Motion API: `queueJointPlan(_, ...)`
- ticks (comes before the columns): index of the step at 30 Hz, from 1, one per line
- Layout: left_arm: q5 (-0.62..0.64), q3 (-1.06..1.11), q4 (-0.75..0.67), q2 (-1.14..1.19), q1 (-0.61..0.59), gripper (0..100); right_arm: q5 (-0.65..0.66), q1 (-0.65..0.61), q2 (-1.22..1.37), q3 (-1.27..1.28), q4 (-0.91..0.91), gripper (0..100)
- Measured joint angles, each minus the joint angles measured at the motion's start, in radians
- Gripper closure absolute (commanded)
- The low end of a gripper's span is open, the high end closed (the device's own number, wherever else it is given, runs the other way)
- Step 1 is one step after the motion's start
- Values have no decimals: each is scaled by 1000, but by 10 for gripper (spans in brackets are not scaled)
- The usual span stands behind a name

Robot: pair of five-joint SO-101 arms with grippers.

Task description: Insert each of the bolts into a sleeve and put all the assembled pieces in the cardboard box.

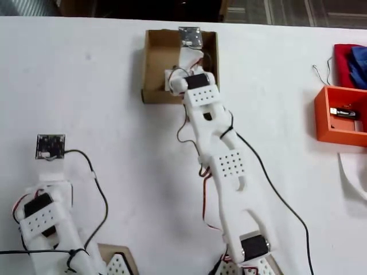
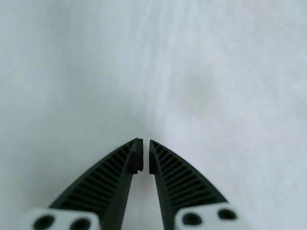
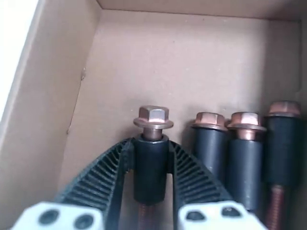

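My right gripper (image 3: 151, 146) is inside the cardboard box (image 3: 53, 105), far centre: ribbed jaws clamp a smooth black sleeve (image 3: 150, 172), coppery hex bolt (image 3: 153, 117) seated in it. Three more sleeved bolts (image 3: 245, 153) lie alongside; from above my arm (image 1: 221, 143) hides them. My left gripper (image 2: 143, 155), near left: jaws shut, empty.

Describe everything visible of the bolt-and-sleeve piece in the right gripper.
The held piece is a black cylindrical sleeve with a copper-coloured flanged hex bolt through it: head slightly proud of one end, threaded tip showing past the other. The right gripper clamps the sleeve from both sides inside the cardboard box, apart from three similar pieces alongside.
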Motion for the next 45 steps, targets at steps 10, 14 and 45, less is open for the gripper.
queueJointPlan(10, 0, 0, 0, 0, 0, 947, 0, -2, 25, -5, 2, 844)
queueJointPlan(14, 0, 0, 0, 0, 0, 947, 0, -5, 25, -6, 2, 880)
queueJointPlan(45, 0, 0, 0, 0, 0, 947, 227, 178, -499, -241, 735, 908)
